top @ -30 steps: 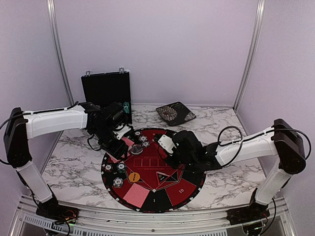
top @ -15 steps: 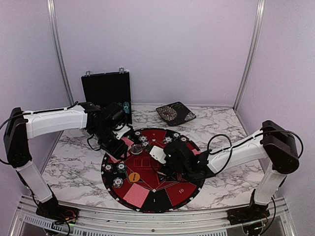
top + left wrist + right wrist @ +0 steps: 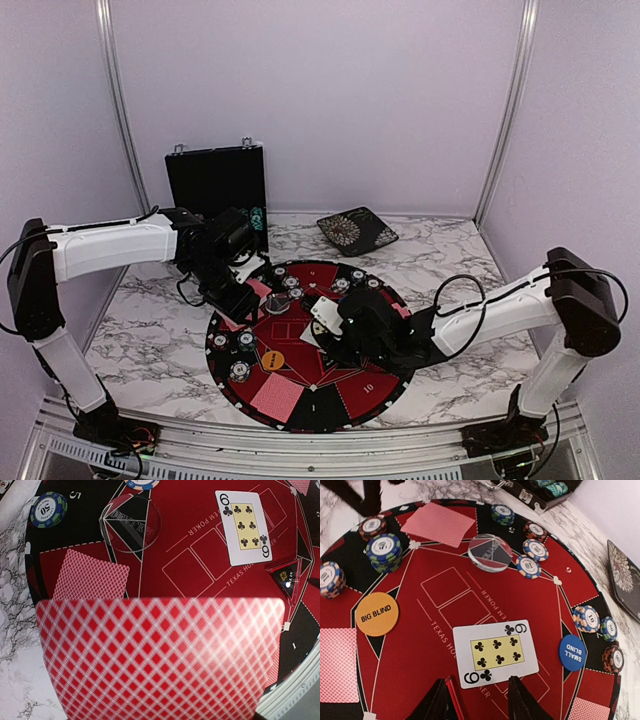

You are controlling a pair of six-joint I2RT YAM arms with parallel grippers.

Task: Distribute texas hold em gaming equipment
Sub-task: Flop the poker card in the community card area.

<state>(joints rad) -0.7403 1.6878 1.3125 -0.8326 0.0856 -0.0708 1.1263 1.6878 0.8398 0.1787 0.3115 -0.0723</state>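
Red-backed cards (image 3: pixel 160 660) between camera and mat (image 3: pixel 200 555)

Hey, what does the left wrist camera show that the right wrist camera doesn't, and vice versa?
Only left wrist: a blurred red-backed card filling the foreground. Only right wrist: the orange Big Blind disc, the blue Small Blind disc, the black case and the right hand, open. Both: the six of clubs face up on the mat, and the clear disc.
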